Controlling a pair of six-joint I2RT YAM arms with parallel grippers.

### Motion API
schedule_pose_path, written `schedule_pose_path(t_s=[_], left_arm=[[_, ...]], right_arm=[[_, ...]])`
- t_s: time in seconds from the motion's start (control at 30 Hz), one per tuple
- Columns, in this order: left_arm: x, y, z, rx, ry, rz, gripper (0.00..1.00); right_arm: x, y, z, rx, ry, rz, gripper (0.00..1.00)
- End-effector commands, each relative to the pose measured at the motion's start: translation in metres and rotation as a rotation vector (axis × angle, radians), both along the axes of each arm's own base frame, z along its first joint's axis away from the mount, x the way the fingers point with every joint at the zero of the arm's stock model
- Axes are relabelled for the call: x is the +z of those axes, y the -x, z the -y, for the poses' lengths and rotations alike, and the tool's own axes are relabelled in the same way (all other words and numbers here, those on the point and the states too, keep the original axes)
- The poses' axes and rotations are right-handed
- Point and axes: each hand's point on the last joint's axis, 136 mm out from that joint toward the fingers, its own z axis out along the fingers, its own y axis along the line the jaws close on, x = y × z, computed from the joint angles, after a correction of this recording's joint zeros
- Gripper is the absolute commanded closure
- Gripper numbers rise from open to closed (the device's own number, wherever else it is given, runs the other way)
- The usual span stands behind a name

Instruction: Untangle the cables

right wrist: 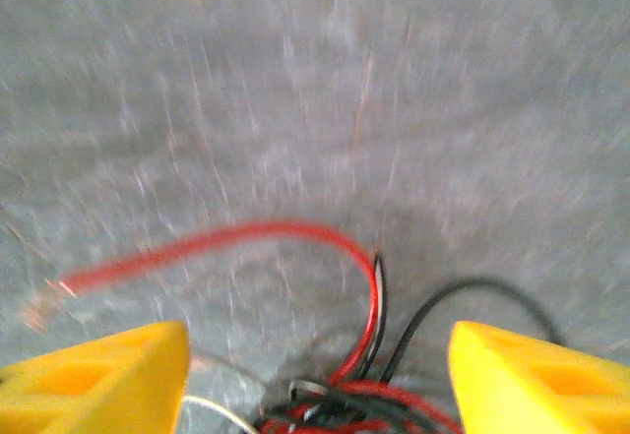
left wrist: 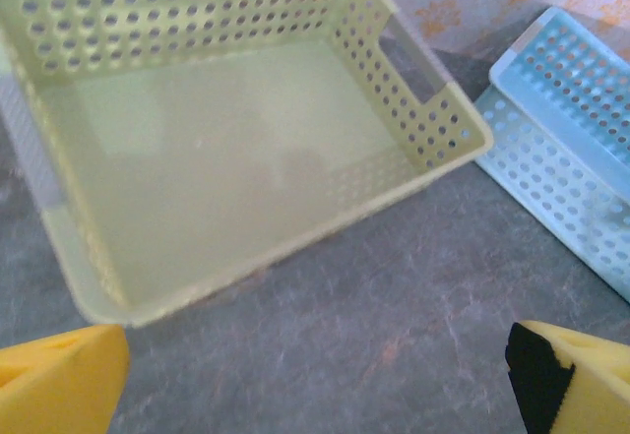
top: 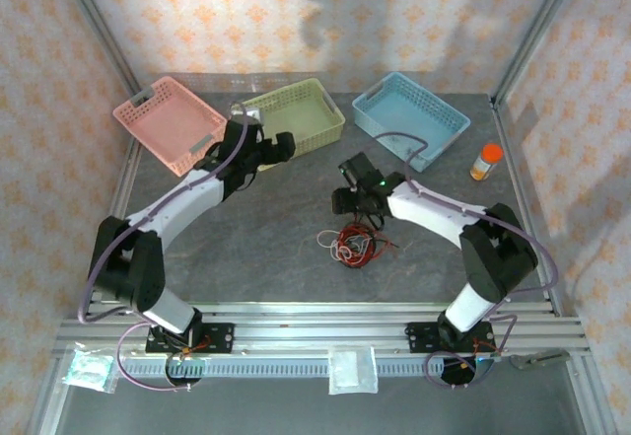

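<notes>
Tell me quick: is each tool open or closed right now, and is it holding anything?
Left tool: open, holding nothing.
Right tool: open over the cables, gripping none.

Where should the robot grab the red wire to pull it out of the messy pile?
Best the loose stretch of the red wire arching away from the tangle. Come down from above: it looks flat on the table, nothing crossing it there.
</notes>
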Motion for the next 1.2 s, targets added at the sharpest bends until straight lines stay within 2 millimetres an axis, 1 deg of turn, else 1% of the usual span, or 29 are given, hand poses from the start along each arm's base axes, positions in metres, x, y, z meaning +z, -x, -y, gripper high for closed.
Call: schedule_pose_path(t_s=[0.0, 0.17, 0.27, 0.3, 0.33, 0.5, 0.63, 0.7, 0.77, 0.9, 1.07, 1.17], left_arm=[[-0.002, -0.018, 0.004, -0.067, -0.109, -0.033, 0.01], [-0.016, -0.045, 0.012, -0.122, -0.189, -0.090, 0.01], [-0.023, -0.058, 0.013, -0.143, -0.213, -0.116, 0.00], [-0.019, -0.062, 0.013, -0.149, -0.219, -0.114, 0.01], [-0.033, -0.067, 0.014, -0.160, -0.233, -0.146, 0.01], [-0.044, -0.082, 0.014, -0.184, -0.281, -0.177, 0.01], [-0.054, -0.091, 0.009, -0.189, -0.298, -0.210, 0.01], [-0.059, -0.091, 0.009, -0.202, -0.296, -0.228, 0.01], [-0.062, -0.088, 0.013, -0.228, -0.276, -0.237, 0.01], [-0.072, -0.083, 0.019, -0.269, -0.250, -0.268, 0.01], [-0.085, -0.075, 0.026, -0.320, -0.225, -0.309, 0.01], [-0.092, -0.073, 0.026, -0.323, -0.229, -0.330, 0.00]], right_arm=[[0.049, -0.045, 0.030, -0.076, 0.045, 0.161, 0.24], [0.058, -0.084, 0.081, -0.175, 0.084, 0.158, 0.23], [0.056, -0.105, 0.109, -0.224, 0.092, 0.133, 0.20], [0.053, -0.111, 0.118, -0.239, 0.104, 0.118, 0.18], [0.052, -0.115, 0.124, -0.246, 0.109, 0.111, 0.16], [0.050, -0.139, 0.150, -0.272, 0.101, 0.097, 0.14], [0.040, -0.152, 0.166, -0.286, 0.074, 0.063, 0.14], [0.034, -0.157, 0.170, -0.277, 0.058, 0.048, 0.14], [0.026, -0.160, 0.172, -0.269, 0.050, 0.023, 0.14], [0.015, -0.167, 0.170, -0.259, 0.033, -0.009, 0.15], [0.007, -0.169, 0.158, -0.236, -0.024, -0.044, 0.17], [0.004, -0.167, 0.151, -0.222, -0.050, -0.052, 0.17]])
